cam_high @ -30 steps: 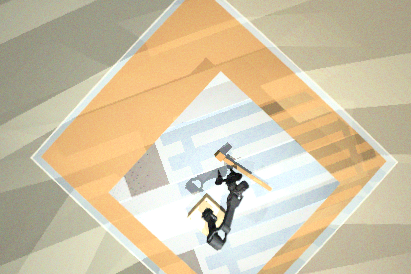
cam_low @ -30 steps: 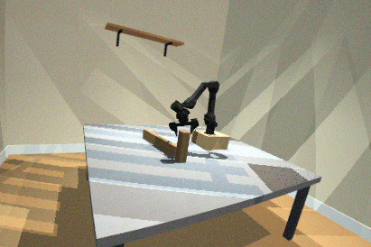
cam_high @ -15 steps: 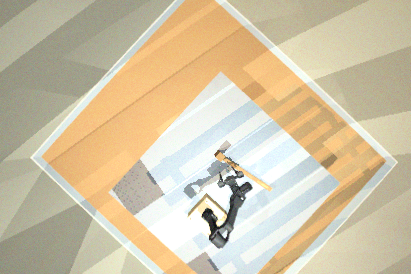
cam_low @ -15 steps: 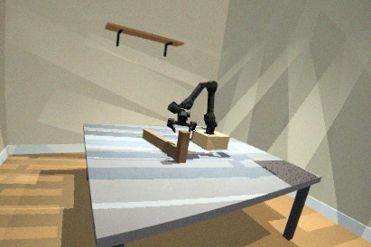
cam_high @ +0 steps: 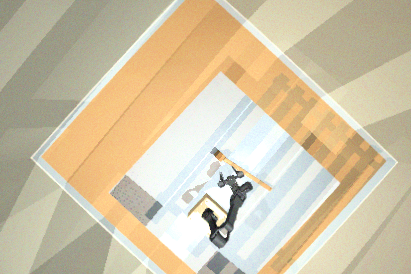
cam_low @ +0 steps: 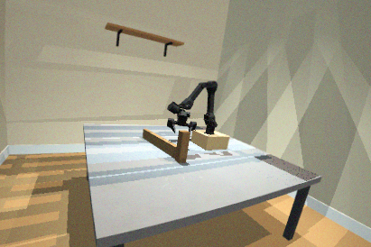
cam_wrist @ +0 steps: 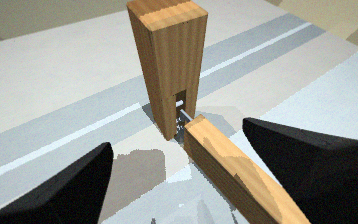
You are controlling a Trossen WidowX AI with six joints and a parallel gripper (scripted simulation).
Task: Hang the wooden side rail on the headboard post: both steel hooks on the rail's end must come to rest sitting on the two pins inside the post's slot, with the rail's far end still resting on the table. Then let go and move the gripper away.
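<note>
The wooden headboard post stands upright on the table. The wooden side rail runs away from it, its near end close to the post's slot with a small gap. A steel hook reaches from that end into the slot, where a bright pin shows. Whether both hooks sit on the pins cannot be told. The far end looks low at the table in the exterior view. My gripper is open and empty, above and beside the rail.
The arm's base stands on a pale wooden block beside the post and rail. A wall shelf hangs high behind. The table's front edge is on the post's other side from the rail.
</note>
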